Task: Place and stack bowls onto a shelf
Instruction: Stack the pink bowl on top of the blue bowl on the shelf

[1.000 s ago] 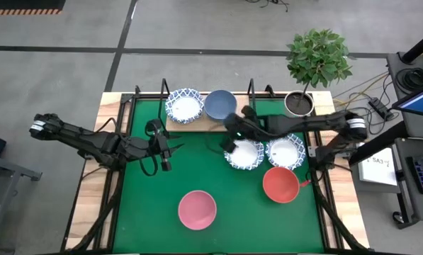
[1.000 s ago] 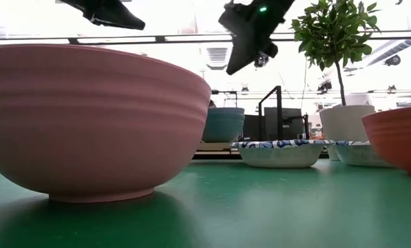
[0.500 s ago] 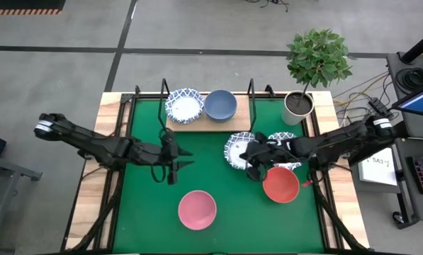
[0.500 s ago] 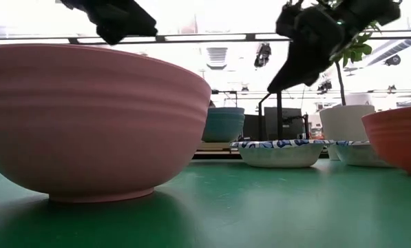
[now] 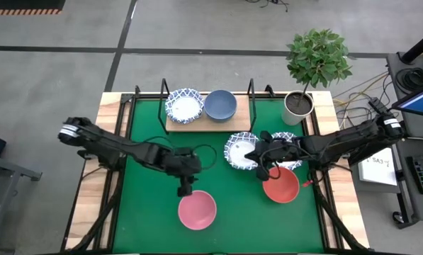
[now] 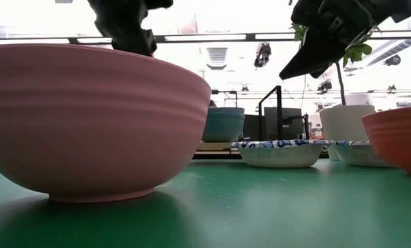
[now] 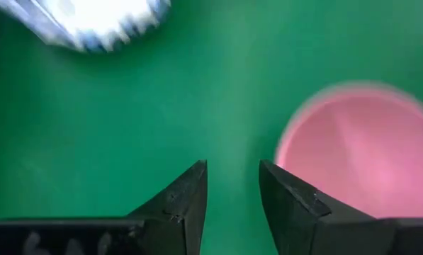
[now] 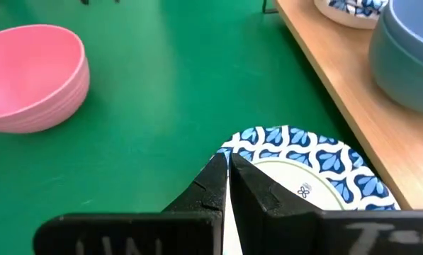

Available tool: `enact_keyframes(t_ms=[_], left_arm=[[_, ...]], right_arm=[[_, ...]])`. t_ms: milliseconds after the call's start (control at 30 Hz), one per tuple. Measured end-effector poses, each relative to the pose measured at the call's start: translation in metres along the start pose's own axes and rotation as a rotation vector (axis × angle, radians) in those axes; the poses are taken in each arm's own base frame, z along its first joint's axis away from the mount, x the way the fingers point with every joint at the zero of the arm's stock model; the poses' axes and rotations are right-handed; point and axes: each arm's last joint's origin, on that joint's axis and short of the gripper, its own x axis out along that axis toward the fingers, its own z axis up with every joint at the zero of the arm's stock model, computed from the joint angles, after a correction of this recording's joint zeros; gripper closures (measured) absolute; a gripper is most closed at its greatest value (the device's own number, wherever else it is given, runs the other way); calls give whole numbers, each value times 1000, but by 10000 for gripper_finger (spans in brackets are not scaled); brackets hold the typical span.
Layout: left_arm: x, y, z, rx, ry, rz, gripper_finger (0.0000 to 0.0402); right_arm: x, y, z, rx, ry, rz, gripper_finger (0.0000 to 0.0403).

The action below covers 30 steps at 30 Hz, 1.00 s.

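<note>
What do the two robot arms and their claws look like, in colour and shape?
Both arms are dark and slender, each with a white band near its outer end. The left claw and right claw each have two black, wedge-shaped fingers. Thin black cables loop along the arms.

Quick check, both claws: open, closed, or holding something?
Left claw: open, empty, above the mat beside the pink bowl.
Right claw: closed, empty, over the rim of a patterned bowl.
</note>
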Motion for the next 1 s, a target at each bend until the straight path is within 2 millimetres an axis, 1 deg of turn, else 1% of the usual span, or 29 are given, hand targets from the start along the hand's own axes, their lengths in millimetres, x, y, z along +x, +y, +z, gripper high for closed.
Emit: enact_keyframes(t_ms=[67, 233, 300, 467, 633, 733, 800, 900, 1000], left_arm=[[6, -3, 1, 4, 106, -29, 283], [27, -11, 3, -1, 288, -137, 251], [33, -14, 5, -5, 312, -177, 235], [51, -16, 3, -13, 356, -165, 203], [65, -17, -1, -27, 387, -152, 198], [69, -18, -2, -42, 391, -148, 214], [70, -19, -2, -48, 393, -148, 237], [74, -19, -5, -53, 416, -162, 293], [74, -19, -5, -56, 420, -169, 370]], right_arm=[[0, 0, -1, -3, 5, 0, 394], [2, 1, -4, -8, 34, 24, 394], [2, 1, -5, -5, 40, 32, 394], [2, 2, -6, -5, 47, 42, 394], [3, 2, -8, -6, 55, 42, 394], [3, 2, -7, -6, 55, 41, 394], [3, 2, -8, -6, 55, 41, 394], [3, 2, -8, -7, 55, 41, 394], [3, 2, -8, -6, 55, 41, 394]])
